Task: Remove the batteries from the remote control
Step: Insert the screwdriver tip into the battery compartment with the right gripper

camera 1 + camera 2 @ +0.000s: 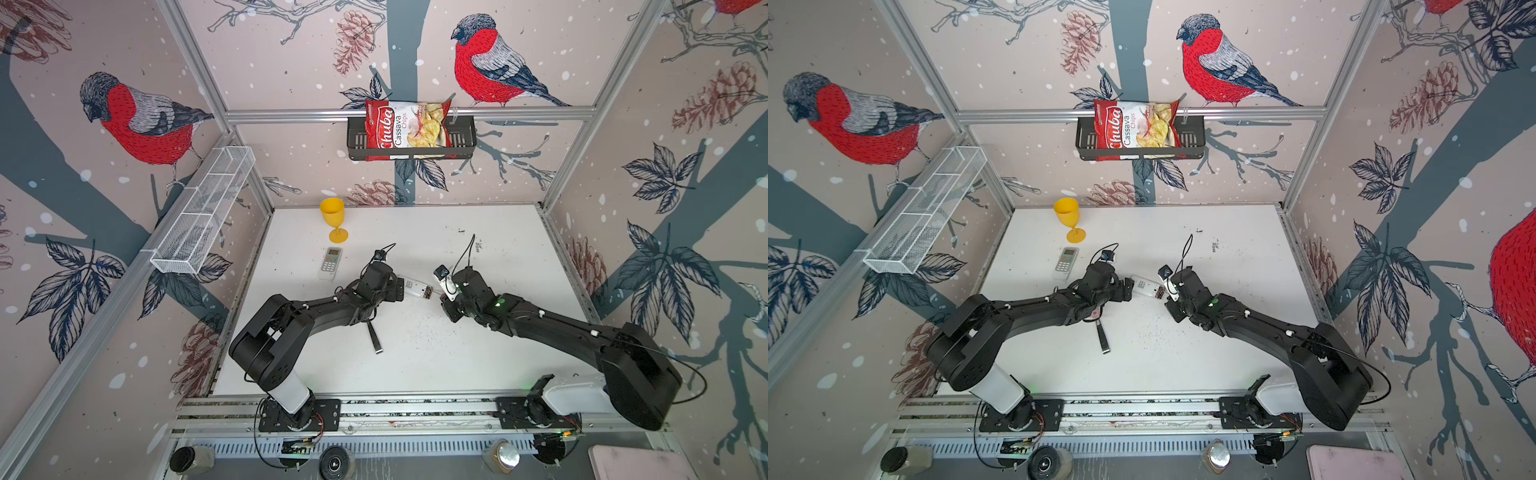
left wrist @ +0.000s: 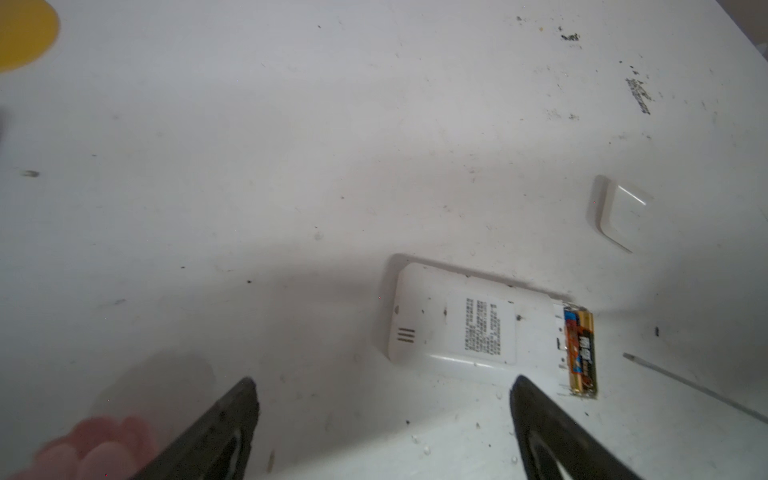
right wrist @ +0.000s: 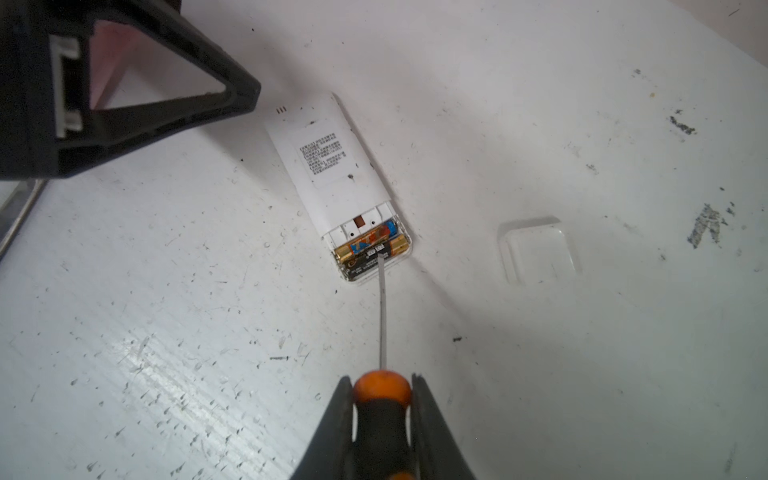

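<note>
An orange-and-black screwdriver [image 3: 380, 419] is clamped in the right tool [image 3: 382, 379], its tip held close to the batteries [image 3: 372, 247], which are seated in the open compartment of the face-down remote control [image 3: 328, 166]. The left tool [image 2: 384, 382] is spread wide at the remote's other end, holding nothing. The white worktop [image 1: 457, 361] is scuffed and speckled; bird-patterned walls [image 1: 291, 62] are seen around it.

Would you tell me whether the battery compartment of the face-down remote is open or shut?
Open: the batteries lie exposed in the remote; a white lid-like piece lies apart on the table.
</note>
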Robot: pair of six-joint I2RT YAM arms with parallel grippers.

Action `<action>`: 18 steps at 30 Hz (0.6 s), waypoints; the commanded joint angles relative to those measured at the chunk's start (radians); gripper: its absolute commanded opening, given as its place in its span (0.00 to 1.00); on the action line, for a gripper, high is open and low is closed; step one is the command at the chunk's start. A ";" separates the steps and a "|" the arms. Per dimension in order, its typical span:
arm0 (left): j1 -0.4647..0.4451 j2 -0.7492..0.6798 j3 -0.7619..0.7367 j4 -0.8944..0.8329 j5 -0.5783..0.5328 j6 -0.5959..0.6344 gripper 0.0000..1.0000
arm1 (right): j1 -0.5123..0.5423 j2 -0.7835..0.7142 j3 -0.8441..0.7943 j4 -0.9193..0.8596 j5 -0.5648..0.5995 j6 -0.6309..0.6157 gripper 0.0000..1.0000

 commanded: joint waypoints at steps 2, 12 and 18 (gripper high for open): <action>0.001 0.026 0.018 0.027 0.047 0.013 0.92 | 0.014 0.000 -0.002 -0.009 0.020 -0.008 0.00; 0.001 0.058 0.028 0.034 0.056 0.008 0.89 | 0.024 0.022 0.001 -0.018 0.020 -0.011 0.00; 0.001 0.076 0.040 0.037 0.058 0.006 0.89 | 0.025 0.042 0.001 -0.012 0.011 -0.017 0.00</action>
